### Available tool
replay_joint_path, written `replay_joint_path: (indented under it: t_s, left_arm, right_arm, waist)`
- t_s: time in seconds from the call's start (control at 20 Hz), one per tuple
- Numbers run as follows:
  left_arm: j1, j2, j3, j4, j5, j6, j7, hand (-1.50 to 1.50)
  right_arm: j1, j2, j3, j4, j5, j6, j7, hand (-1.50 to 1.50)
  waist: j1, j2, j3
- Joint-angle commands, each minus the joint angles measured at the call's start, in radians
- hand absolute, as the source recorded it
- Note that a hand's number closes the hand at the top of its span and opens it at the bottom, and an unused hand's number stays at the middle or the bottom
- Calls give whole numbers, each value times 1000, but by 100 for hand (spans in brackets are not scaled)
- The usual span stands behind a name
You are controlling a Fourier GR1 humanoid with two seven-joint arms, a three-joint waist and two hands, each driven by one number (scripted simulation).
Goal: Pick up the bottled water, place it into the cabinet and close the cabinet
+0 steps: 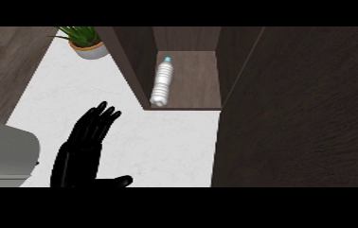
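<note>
The clear water bottle (pixel 162 83) with a blue cap lies on its side on the dark wooden shelf of the cabinet (pixel 196 85), cap pointing to the back. A large dark wooden door panel (pixel 287 113) fills the right side of the view, its edge running along the cabinet's right side. My left hand (pixel 84 149) rests at the lower left over the white counter, fingers straight and pointing up, thumb out to the right, holding nothing. It is well short of the cabinet. My right hand does not show.
A potted green plant (pixel 85 42) stands at the back left on the white marble counter (pixel 161 142). A grey rounded appliance (pixel 15 153) sits at the left edge. Dark wood wall panelling borders the counter's upper left.
</note>
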Motion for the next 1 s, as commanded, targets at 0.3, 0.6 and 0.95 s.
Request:
replay_joint_path:
  t_s: [0.3, 0.6, 0.95]
  left_arm:
    - [175, 119, 119, -124, 122, -97, 1, -150]
    - [226, 183, 188, -144, 175, -159, 9, -150]
    - [279, 248, 246, -162, 218, -254, 1, -150]
  right_arm:
    - [-106, -66, 217, -207, 206, 25, 161, 150]
    - [-143, -57, 330, -163, 169, -18, 216, 150]
    - [-159, 7, 429, -84, 76, -102, 205, 150]
  waist:
    - [27, -13, -9]
    - [40, -4, -12]
    - [88, 12, -10]
